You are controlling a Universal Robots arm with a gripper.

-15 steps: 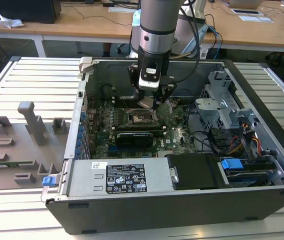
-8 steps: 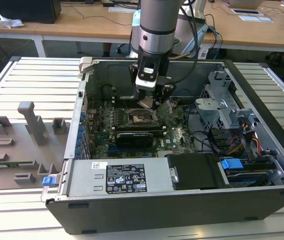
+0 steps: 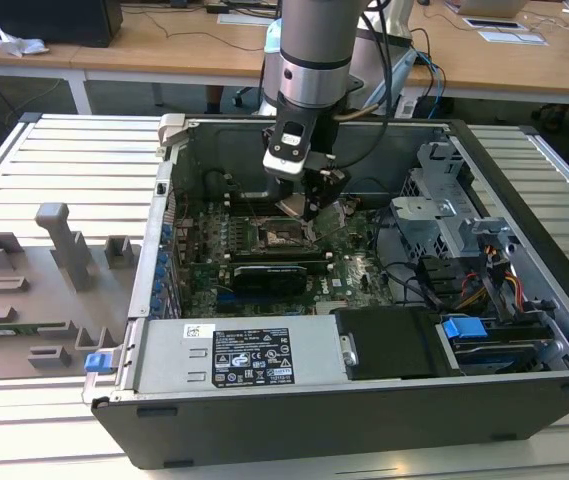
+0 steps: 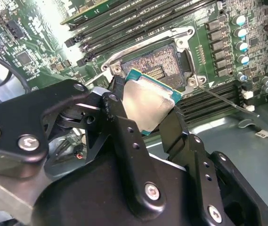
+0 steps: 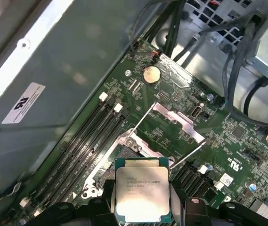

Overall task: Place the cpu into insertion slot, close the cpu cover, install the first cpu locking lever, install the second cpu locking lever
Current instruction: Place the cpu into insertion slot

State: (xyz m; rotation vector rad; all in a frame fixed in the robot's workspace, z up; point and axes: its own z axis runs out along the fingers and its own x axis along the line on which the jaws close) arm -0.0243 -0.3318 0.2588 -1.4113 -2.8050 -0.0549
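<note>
Our gripper (image 4: 144, 112) is clamped on the cpu (image 4: 149, 100), with its two black fingers (image 4: 122, 127) pinching opposite edges and the silvery top bare between them. We hold the chip, seemingly tilted, just above the insertion slot (image 4: 156, 66), not yet seated. The cpu cover (image 5: 175, 117) stands raised off the socket on the green motherboard (image 3: 354, 265), inside the open computer case (image 3: 364, 420). We judge all four steps unfinished: the placing, the cover and both levers.
</note>
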